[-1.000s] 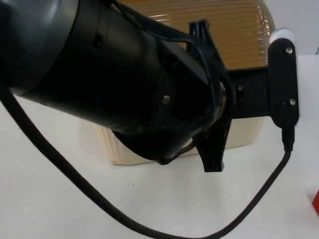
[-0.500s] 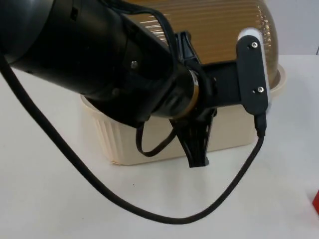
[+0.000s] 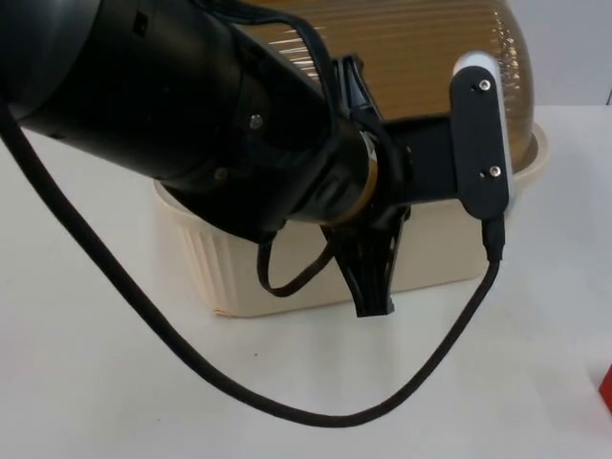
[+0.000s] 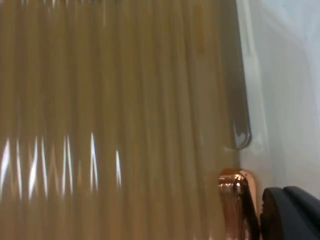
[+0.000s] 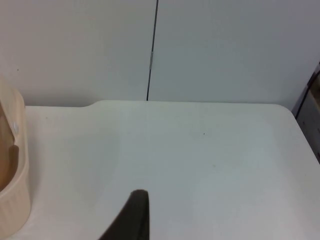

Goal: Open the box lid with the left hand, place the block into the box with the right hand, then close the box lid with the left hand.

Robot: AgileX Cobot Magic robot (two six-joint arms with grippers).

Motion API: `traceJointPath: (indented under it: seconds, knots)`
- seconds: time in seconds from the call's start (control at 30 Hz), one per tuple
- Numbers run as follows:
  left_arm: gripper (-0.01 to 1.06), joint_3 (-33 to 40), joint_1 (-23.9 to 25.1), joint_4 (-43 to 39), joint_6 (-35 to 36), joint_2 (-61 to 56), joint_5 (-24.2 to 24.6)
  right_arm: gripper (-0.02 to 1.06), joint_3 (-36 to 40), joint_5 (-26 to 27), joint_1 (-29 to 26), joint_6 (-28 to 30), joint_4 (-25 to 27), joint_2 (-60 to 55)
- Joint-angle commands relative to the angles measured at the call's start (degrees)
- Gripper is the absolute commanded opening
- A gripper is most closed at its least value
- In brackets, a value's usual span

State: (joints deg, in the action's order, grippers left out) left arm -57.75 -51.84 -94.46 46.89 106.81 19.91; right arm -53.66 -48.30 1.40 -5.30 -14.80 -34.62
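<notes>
A cream ribbed box (image 3: 229, 273) stands mid-table. Its translucent amber lid (image 3: 430, 57) is closed, with the box rim (image 3: 535, 153) showing on the right. My left arm (image 3: 191, 115) reaches across the box, close under the camera. Seen from the left wrist, the ribbed lid (image 4: 115, 115) is very near, and my left gripper (image 4: 260, 215) is shut beside its copper handle (image 4: 234, 200). A red block (image 3: 606, 387) peeks in at the table's right edge. My right gripper (image 5: 132, 220) waits above bare table, right of the box wall (image 5: 12, 165).
The grey partition wall (image 5: 210, 50) closes the table's far side, with a dark seam (image 5: 152, 50) down it. White table top (image 3: 115, 382) lies open in front of the box and to its right.
The lid has hardly moved. My left arm moved left and down. Little has shifted in the last half second.
</notes>
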Motion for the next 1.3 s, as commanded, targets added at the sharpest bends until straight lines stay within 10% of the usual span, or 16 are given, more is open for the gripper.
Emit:
traceJointPath:
  seconds: [0.0,1.0,1.27]
  knots:
    - [0.0,-0.1,0.0,-0.1,-0.2,-0.5,0.7,0.97,-0.5,0.7,0.0,-0.2,-0.1,0.0]
    - [0.0,-0.7,0.4,0.7,-5.1,-1.7,5.5,0.97,-0.5,0.1,0.0,-0.2,0.1,0.0]
    - [0.0,-6.5,6.0,22.0,-28.6,-2.4,2.1,0.97,-0.5,0.1,0.0,-0.2,0.1,0.0]
